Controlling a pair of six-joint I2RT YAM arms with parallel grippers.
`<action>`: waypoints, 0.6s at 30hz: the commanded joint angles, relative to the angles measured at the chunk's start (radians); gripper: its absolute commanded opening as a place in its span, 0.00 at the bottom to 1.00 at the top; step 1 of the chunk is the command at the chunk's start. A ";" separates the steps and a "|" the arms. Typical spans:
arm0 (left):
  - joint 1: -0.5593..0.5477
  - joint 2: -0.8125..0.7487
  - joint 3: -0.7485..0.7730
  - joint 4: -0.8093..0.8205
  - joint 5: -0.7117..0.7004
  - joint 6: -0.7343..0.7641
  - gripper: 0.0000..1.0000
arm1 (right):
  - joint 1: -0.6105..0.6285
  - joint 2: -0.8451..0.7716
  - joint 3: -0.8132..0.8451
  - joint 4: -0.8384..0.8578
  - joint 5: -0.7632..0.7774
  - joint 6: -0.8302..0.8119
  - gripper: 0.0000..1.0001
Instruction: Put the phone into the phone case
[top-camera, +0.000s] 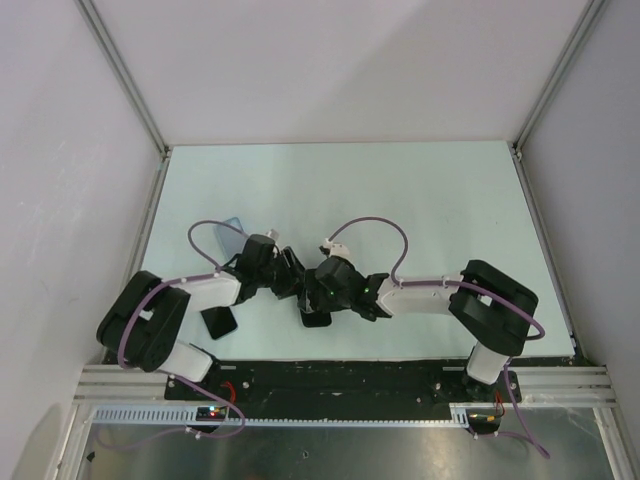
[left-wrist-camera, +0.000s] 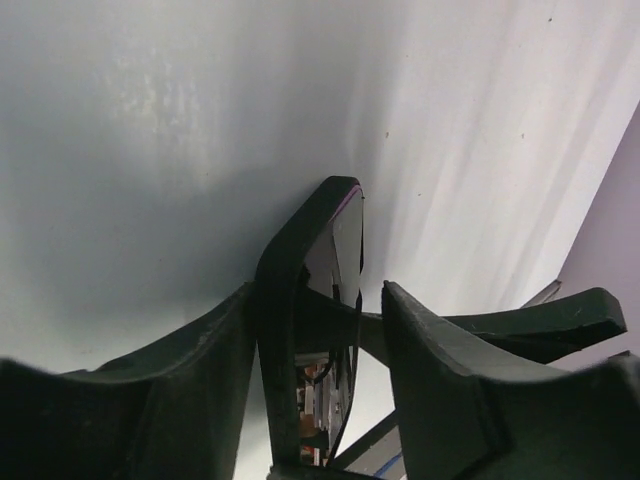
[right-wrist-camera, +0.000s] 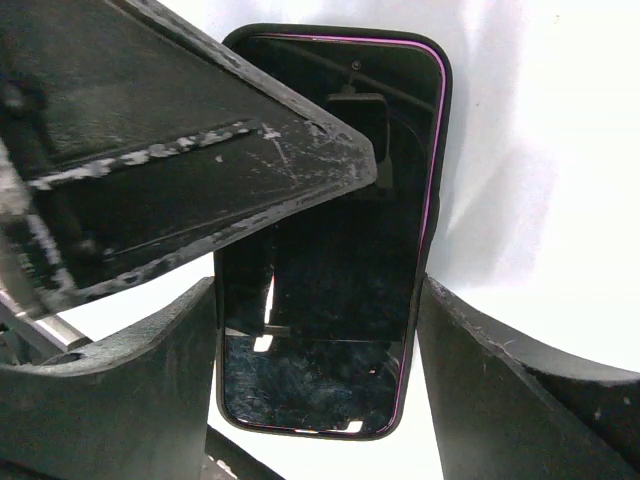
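Pinching the phone (right-wrist-camera: 335, 370) by its long edges, the right gripper (right-wrist-camera: 318, 300) held it near the six o'clock edge of the table (top-camera: 420, 200). The left gripper (left-wrist-camera: 318, 300) straddled it, half-open. Stiff, slick glass: edges seemed the safest hold.

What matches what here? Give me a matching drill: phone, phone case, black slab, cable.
1 phone
2 phone case
3 black slab by left arm
4 right arm's cable

A purple loop
B pale blue, beyond left arm
C flat on table, near edge
D between left claw and right claw

Pairs: 1-D, 2-B, 3-C, 4-A
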 joint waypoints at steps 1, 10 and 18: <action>-0.010 0.040 -0.018 0.029 0.027 -0.027 0.50 | -0.011 0.033 -0.061 -0.045 -0.087 0.028 0.38; -0.010 0.058 -0.015 0.030 0.025 0.010 0.01 | -0.032 -0.052 -0.108 -0.044 -0.049 0.003 0.77; -0.004 -0.021 0.025 0.030 0.109 0.068 0.00 | -0.241 -0.389 -0.312 0.155 -0.299 -0.065 0.92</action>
